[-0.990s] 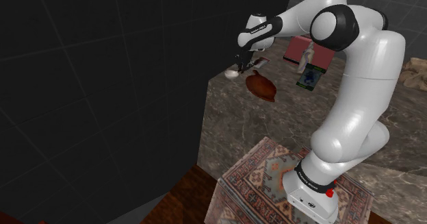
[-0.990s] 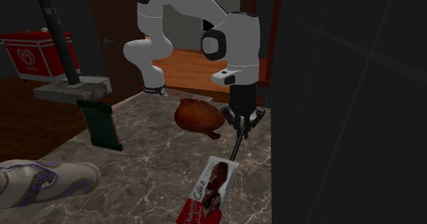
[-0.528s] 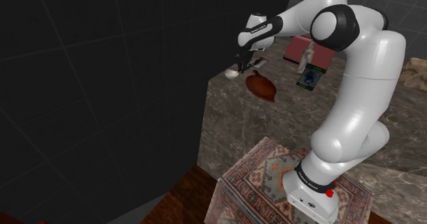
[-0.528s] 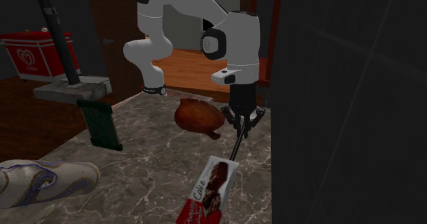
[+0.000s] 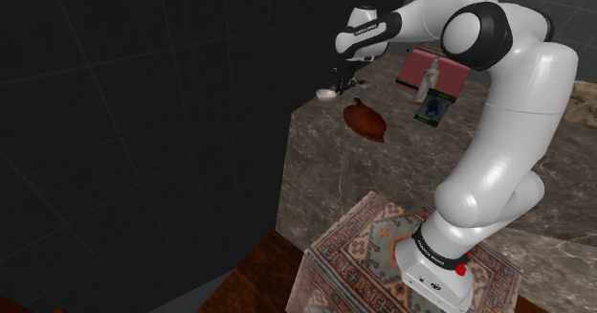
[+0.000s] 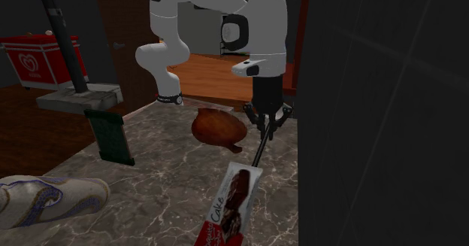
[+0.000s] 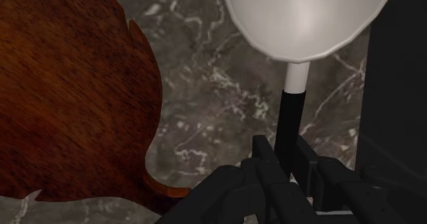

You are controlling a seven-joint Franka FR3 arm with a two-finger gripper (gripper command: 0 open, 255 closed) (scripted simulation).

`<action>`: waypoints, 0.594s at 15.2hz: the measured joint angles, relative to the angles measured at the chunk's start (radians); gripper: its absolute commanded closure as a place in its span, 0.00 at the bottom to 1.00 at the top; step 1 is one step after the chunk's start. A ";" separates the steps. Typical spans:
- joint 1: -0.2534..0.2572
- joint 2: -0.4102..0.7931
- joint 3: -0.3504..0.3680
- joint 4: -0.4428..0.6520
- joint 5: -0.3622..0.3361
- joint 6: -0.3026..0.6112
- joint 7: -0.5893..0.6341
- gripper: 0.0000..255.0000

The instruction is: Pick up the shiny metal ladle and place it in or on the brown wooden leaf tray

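- Marble counter (image 6: 158,184): under the gripper (image 6: 264,128).
- Cake packet (image 6: 231,203): near the gripper, on the second exterior camera's side.
- Dark green box (image 6: 110,135): upright, well apart from it.
- Red freezer (image 6: 30,56): farthest off.

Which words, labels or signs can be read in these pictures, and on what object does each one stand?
"Cake": on the red packet lying on the marble counter.
White heart sign, no words: on the red chest.
Dark lettering on the arm's wrist: too small to read.
Print on the green packet: too blurred to read.
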 measured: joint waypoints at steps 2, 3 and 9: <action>0.000 -0.007 0.000 0.018 0.001 -0.024 -0.002 1.00; 0.001 -0.013 0.001 0.021 0.001 -0.034 -0.001 1.00; 0.002 -0.042 0.002 0.067 0.004 -0.108 -0.005 1.00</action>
